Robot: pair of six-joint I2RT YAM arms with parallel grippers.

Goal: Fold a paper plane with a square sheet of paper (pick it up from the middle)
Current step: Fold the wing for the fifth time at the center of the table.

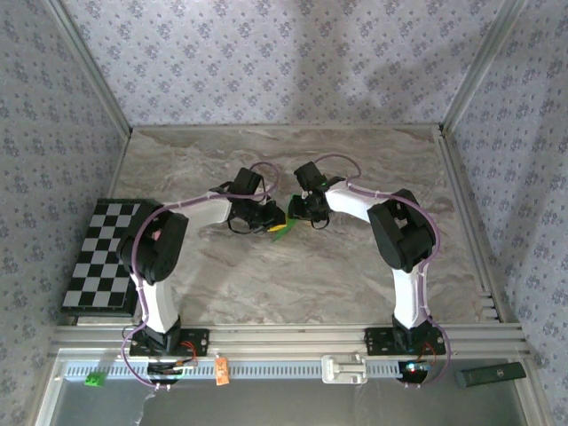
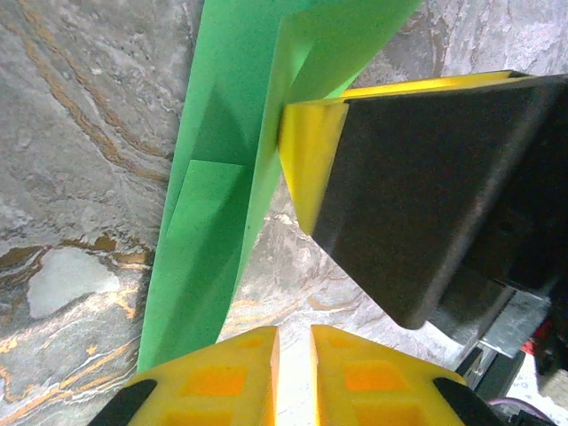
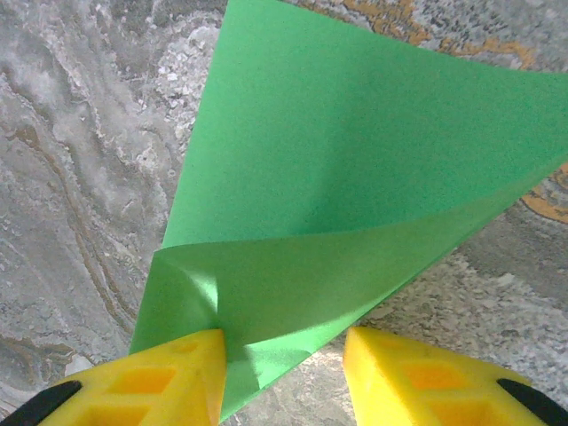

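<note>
The big gray stone table has walls of flowered cloth around it. The left arm and the right arm bend in and meet near the middle of the table.

A black and white checkered board lies at 8 o'clock, and the left arm covers a bit of it.

The green paper is in the middle, between the two arm tips. From above only a tiny green bit peeks out, because the arms hide the rest. Up close it has folds in it, and its far end is cut off at the top of both wrist views.

The right gripper is partly open. A corner of the paper sits between its yellow fingers and touches the one at 7 o'clock. The one at 5 o'clock is apart from the paper.

The left gripper has its fingers almost together, with a thin gap and nothing in it. The paper runs past it at 9 o'clock. One right finger pokes the paper's fold at 1 o'clock.

On the front rail, a tiny green cube sits at 7 o'clock and a dark bar at 4 o'clock, too small to make out.
</note>
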